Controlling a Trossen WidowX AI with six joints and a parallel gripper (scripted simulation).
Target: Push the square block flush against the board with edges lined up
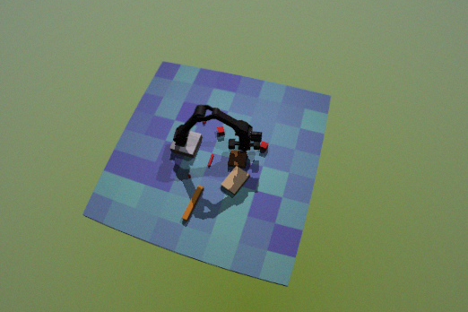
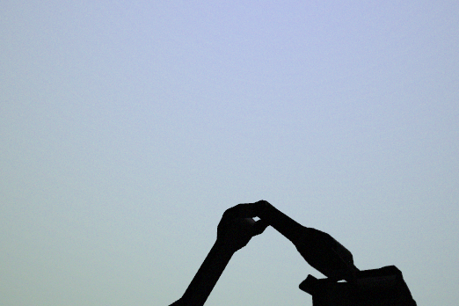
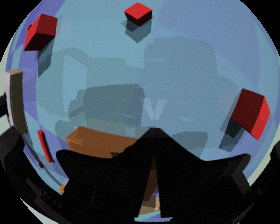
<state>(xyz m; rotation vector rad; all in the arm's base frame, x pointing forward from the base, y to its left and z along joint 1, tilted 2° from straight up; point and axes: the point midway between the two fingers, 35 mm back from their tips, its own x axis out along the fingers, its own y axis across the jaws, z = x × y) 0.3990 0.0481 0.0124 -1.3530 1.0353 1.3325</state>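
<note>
The square block [image 1: 238, 159] [image 3: 93, 142] is brown and lies flat, largely in the arm's shadow. The board [image 1: 234, 181] is tan and rectangular. It lies flat just nearer the camera than the block in the top view, turned at an angle to it. One board corner is close to the block's near side; whether they touch cannot be told. My gripper [image 1: 244, 149] [image 3: 155, 132] is shut and empty. Its tips are by the block's far side, and their exact height is unclear. In the wrist view the fingers hide much of the block and nearly all of the board.
An orange bar [image 1: 193, 203] lies left of the board. Red cubes [image 1: 221, 131] [image 1: 264, 145] [image 3: 138, 14] lie around the gripper. A thin red stick [image 1: 211, 160] [image 3: 44, 146] lies left of the block. The exterior view shows only the dark arm [image 2: 211, 273] against the sky.
</note>
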